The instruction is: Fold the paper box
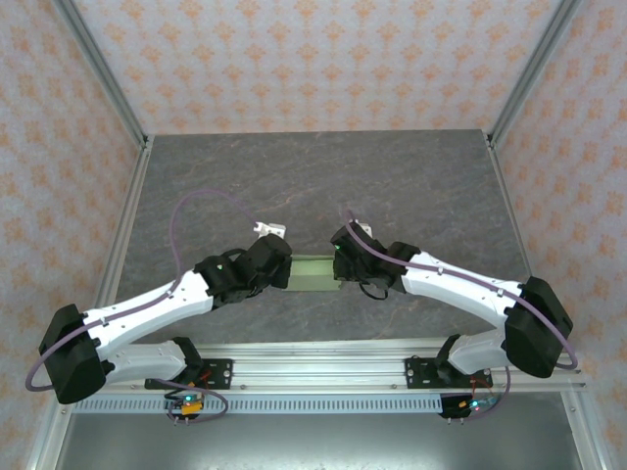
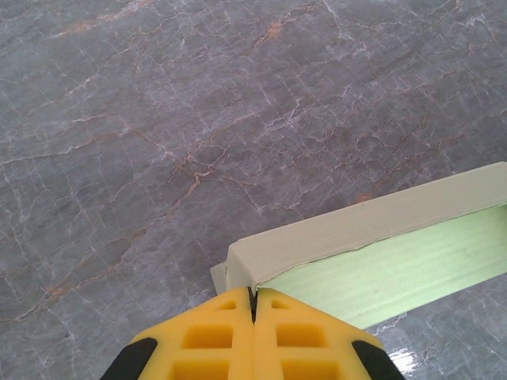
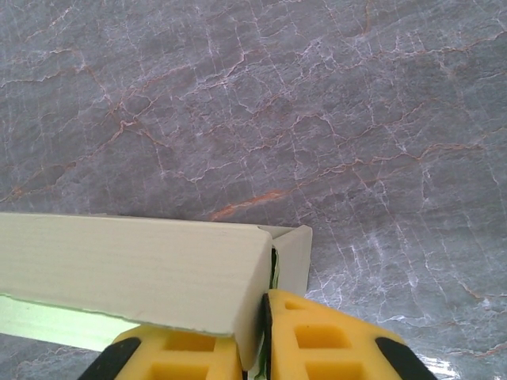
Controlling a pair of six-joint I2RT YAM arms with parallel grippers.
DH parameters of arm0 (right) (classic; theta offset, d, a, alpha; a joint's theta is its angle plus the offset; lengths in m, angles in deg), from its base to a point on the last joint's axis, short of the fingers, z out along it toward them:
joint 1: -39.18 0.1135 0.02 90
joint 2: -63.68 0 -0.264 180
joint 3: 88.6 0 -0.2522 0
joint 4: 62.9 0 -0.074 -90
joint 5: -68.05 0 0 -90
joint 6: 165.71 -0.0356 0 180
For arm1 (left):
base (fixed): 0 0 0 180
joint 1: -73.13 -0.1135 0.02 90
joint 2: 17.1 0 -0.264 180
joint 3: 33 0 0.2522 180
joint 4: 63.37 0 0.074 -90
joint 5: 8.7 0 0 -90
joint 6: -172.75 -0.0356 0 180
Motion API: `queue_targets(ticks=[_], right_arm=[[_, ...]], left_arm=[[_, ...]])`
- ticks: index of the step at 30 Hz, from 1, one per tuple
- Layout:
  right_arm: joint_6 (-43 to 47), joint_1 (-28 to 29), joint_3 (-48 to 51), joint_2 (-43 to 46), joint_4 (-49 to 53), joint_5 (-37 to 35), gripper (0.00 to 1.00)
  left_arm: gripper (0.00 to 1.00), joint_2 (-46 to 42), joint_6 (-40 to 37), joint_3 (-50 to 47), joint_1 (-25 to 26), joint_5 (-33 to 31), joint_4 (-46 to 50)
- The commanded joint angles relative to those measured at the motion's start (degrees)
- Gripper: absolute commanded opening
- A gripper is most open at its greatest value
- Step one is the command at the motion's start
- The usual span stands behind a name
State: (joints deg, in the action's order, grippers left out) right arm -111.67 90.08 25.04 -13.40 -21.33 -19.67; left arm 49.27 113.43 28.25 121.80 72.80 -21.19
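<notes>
Here, a pale yellow-green box [image 1: 315,273] is held up above the grey marbled worktop [image 1: 323,176], stretched crosswise between two white-and-black arms that reach in from either side of it. The left tool [image 1: 289,273] sits at the box's left end and the right tool [image 1: 339,268] at its right end, the two facing each other along the length of the box. From the left wrist, the left tool's yellow fingers [image 2: 214,340] are pressed together with just a hairline seam between them, their tips right against the box's left corner; whether any card is nipped in that seam cannot be told. From that corner a cream outer wall of the box runs away to the right, with a brighter green inner face below it and a small tab [image 2: 218,279] poking out to the corner's left. From the right wrist, the right tool's jaws stand narrow, clamped on the box's right end: thin card passes down between the two yellow fingers [image 3: 341,348], and a long cream panel runs off to the left of the grip, a strip of green showing beneath it. A short flap [image 3: 291,257] stands just beyond the grip, at the same end of the box. Behind the box the worktop runs back to orange-patterned walls [image 1: 323,59] framed by metal posts
</notes>
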Motion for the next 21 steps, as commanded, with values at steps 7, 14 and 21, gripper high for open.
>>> queue_targets(ticks=[7,14,21], right_arm=[[0.13,2.25,-0.75,-1.45,1.98,-3.3,0.16],[-0.45,2.54,-1.08,-1.89,1.89,-3.68,0.16],[-0.5,2.72,-2.15,-2.73,2.33,-3.77,0.16]], left_arm=[[0.0,2.94,3.82,5.26,-0.73,3.43,4.38],[0.0,1.98,5.55,4.44,-1.39,5.24,2.31],[0.0,1.48,10.19,0.98,-4.14,12.45,-2.57]])
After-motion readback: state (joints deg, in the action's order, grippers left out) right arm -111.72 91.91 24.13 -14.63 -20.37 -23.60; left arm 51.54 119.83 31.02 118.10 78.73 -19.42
